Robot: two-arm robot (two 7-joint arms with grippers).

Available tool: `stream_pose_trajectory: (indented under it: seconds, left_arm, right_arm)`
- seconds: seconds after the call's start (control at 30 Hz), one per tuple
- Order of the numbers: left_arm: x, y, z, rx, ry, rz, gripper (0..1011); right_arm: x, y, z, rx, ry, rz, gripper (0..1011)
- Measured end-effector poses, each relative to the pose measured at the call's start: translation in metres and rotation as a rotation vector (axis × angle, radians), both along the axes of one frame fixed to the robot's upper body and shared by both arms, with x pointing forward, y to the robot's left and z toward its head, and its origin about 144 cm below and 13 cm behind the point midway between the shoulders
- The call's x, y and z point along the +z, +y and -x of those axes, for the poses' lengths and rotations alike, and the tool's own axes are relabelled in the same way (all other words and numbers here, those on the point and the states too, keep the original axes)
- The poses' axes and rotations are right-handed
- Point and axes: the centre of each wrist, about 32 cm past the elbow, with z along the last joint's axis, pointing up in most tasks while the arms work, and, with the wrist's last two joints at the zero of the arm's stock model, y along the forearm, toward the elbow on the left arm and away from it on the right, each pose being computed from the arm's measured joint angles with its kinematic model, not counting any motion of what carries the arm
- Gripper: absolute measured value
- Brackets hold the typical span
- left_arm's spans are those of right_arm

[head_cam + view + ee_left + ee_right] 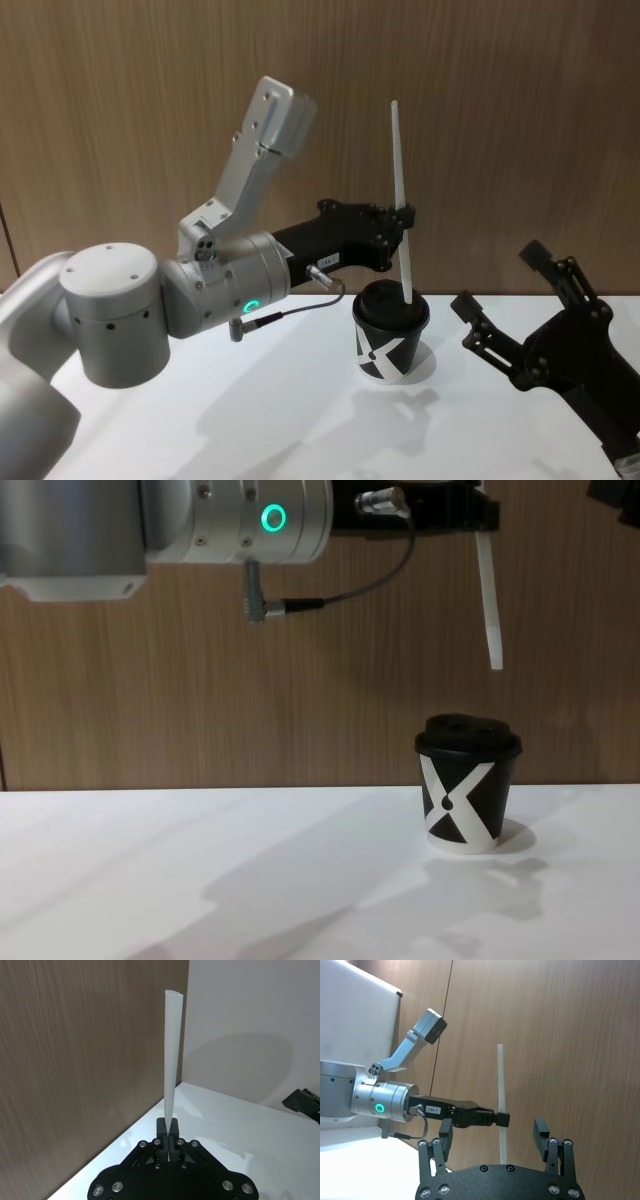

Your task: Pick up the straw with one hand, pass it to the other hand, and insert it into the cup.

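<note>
My left gripper (pixel 405 215) is shut on the white straw (pixel 398 160) and holds it nearly upright over the black cup (pixel 390 345) with the white X. In the chest view the straw (pixel 488 600) hangs from the gripper (pixel 480 515), its lower end a short way above the domed lid of the cup (pixel 467 790). The left wrist view shows the straw (pixel 172 1050) pinched between the closed fingers (pixel 161 1129). My right gripper (pixel 505 280) stands open to the right of the cup, holding nothing. Its wrist view looks past its spread fingers (pixel 540 1132) at the straw (pixel 500 1075).
The cup stands on a white table (pixel 250 420) before a wood-panelled wall (pixel 480 100). A thin dark cable (pixel 330 602) with a metal plug loops under the left wrist. Bare tabletop lies to the left of the cup.
</note>
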Motion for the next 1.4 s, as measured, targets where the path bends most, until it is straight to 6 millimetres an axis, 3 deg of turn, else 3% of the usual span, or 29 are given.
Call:
stream_pose_trajectory:
  seconds: [1.4]
  left_arm:
    - [-0.016,-0.026,-0.027,0.041,-0.049,-0.113,11]
  right_arm:
    - [0.0,0.0,0.0,0.0,0.0,0.0,1001]
